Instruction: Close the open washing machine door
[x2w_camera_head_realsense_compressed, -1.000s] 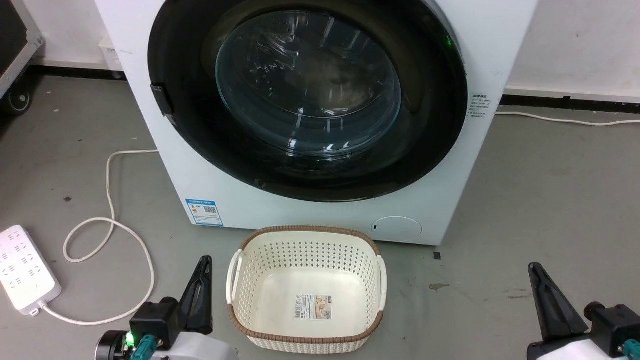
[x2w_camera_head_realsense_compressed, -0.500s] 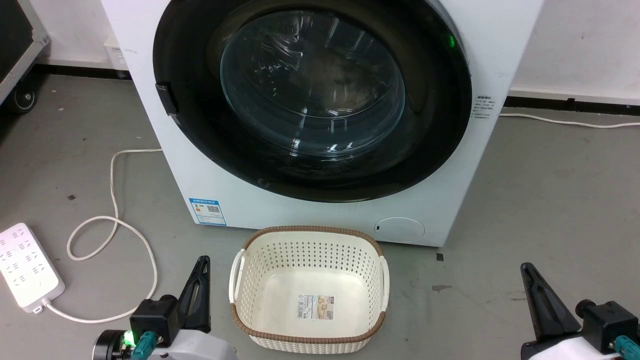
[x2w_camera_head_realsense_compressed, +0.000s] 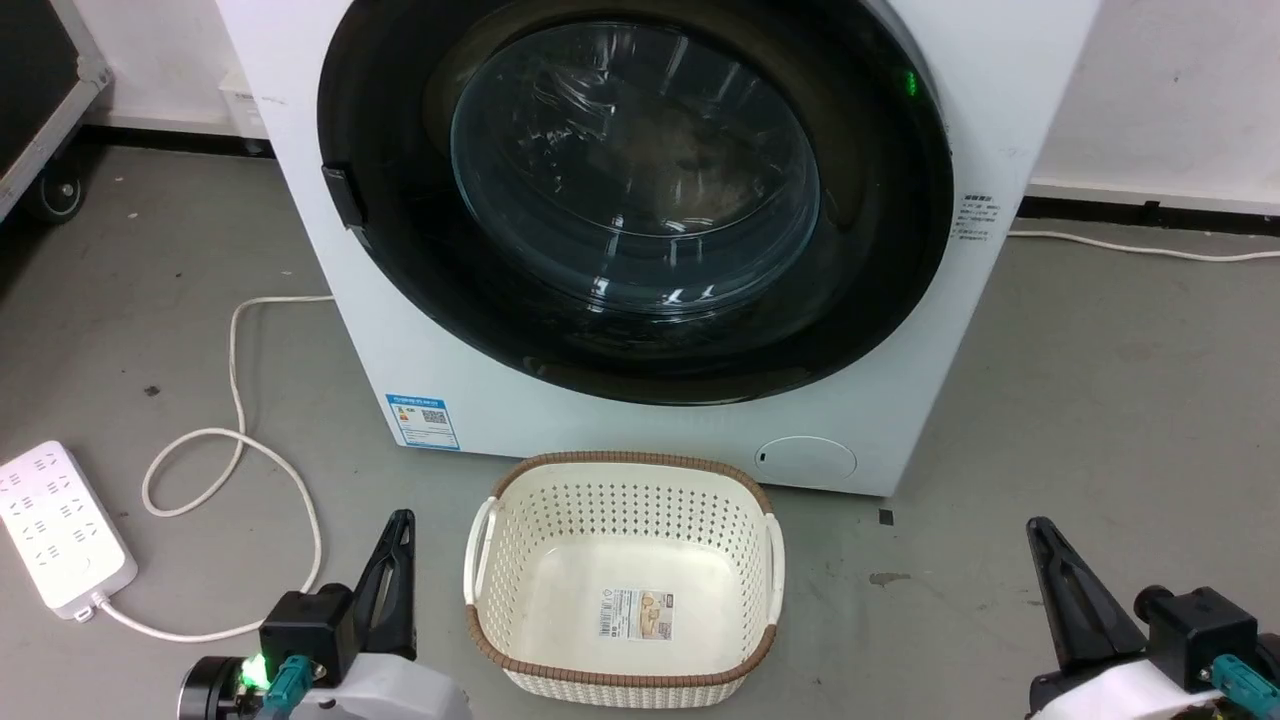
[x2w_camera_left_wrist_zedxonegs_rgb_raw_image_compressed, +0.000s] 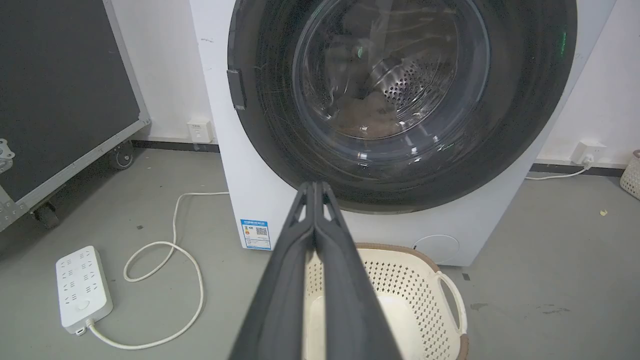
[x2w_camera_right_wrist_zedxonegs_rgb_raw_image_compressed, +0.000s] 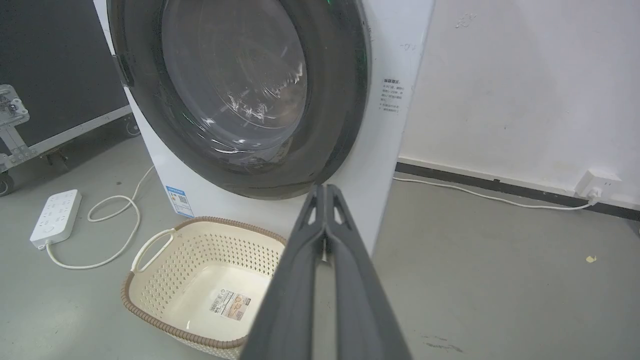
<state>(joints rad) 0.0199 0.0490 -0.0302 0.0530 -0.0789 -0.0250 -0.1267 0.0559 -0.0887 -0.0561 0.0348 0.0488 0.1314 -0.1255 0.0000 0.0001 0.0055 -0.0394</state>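
Grey floor (x2w_camera_head_realsense_compressed: 1100, 380), white wall (x2w_camera_head_realsense_compressed: 1180, 90); washing machine door (x2w_camera_head_realsense_compressed: 640, 170) shut; basket (x2w_camera_head_realsense_compressed: 630, 462) on floor.

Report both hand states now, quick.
Left hand: closed, holding nothing.
Right hand: closed, holding nothing.

**Three Cameras, Shared Scene**

The head view looks steeply down from close by: washing machine door (x2w_camera_head_realsense_compressed: 635, 190) upper centre, basket (x2w_camera_head_realsense_compressed: 620, 505) low centre. Both wrist views sit lower and share these, the left frontal, the right oblique with the door upper left.
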